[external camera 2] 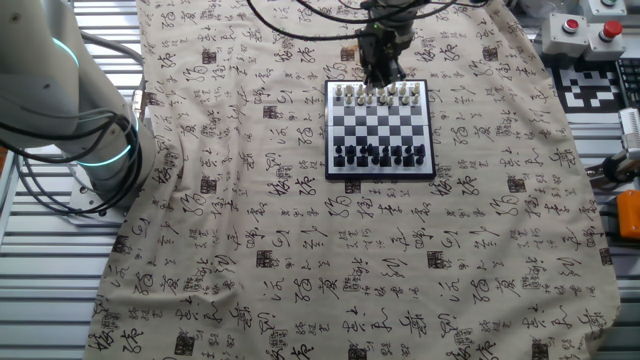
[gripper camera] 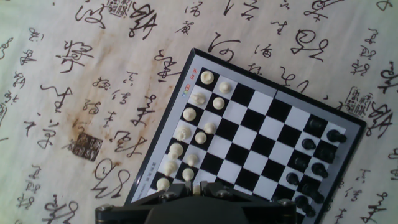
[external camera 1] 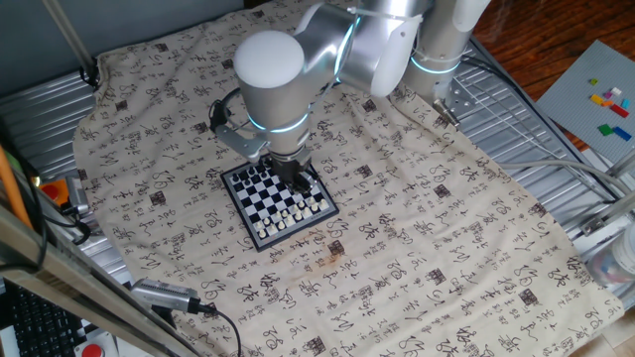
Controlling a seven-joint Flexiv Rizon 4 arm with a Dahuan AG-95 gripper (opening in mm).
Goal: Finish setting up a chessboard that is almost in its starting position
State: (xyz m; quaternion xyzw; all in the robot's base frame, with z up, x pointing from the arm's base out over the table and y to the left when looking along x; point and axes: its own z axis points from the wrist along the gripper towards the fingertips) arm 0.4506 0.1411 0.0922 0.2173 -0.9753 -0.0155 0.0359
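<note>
The small chessboard (external camera 1: 260, 203) lies on the patterned cloth, and also shows in the other fixed view (external camera 2: 380, 128) and the hand view (gripper camera: 261, 134). White pieces (gripper camera: 200, 118) stand in two rows on one side and dark pieces (gripper camera: 314, 158) on the opposite side. My gripper (external camera 1: 298, 178) is low over the white side of the board (external camera 2: 380, 78). In the hand view my gripper (gripper camera: 199, 187) has its fingers nearly together on a small white chess piece (gripper camera: 196, 188), of which only a cream sliver shows. Next to it stands another white piece (gripper camera: 163, 184).
The arm's base (external camera 2: 70, 120) stands at the cloth's edge. A box with red buttons (external camera 2: 590, 28) and a checkered marker (external camera 2: 600, 85) lie beyond the cloth. A grey baseplate with coloured bricks (external camera 1: 595, 94) and cables (external camera 1: 179, 297) sit at the sides. The cloth has a brown stain (external camera 1: 332, 260).
</note>
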